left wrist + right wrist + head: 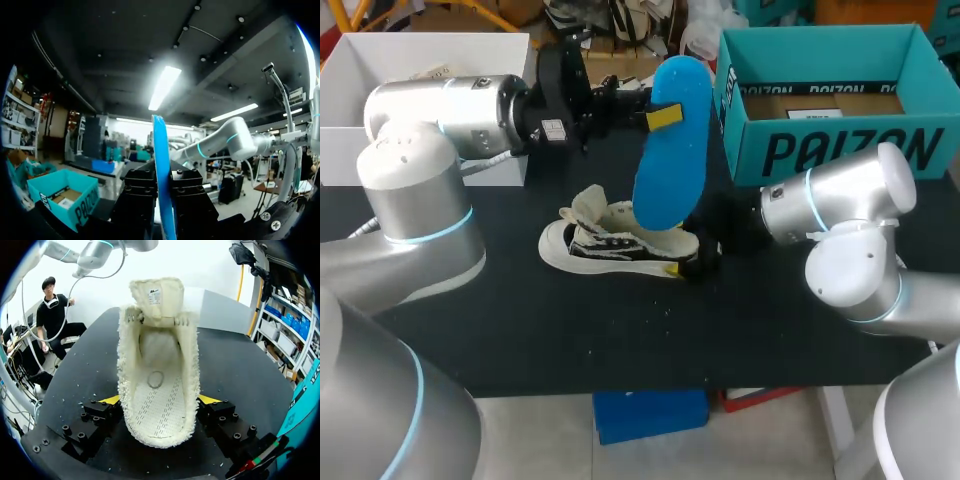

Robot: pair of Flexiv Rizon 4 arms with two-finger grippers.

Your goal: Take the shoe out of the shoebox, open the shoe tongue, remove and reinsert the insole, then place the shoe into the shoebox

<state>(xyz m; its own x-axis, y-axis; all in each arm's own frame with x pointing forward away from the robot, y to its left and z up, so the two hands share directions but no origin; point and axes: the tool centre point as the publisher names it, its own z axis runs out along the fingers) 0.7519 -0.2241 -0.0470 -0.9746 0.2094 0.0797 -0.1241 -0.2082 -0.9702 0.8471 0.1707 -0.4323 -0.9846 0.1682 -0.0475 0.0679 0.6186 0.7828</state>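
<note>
Our right gripper presses its fingers against both sides of the heel of the shoe, which lies on the black table with its tongue folded open ahead of them. Our left gripper is clamped on the blue insole, held edge-on above the shoe. We see the teal shoebox well apart from both.

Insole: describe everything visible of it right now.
The insole is bright blue, smooth, foot-shaped and thin, foam by the look. It is out of the shoe, up in the air, standing on end and tilted, its lower end over the shoe's opening; whether they touch cannot be told. The left end effector is shut on it above its middle, a finger on each face; the left wrist view shows it edge-on between them.
</note>
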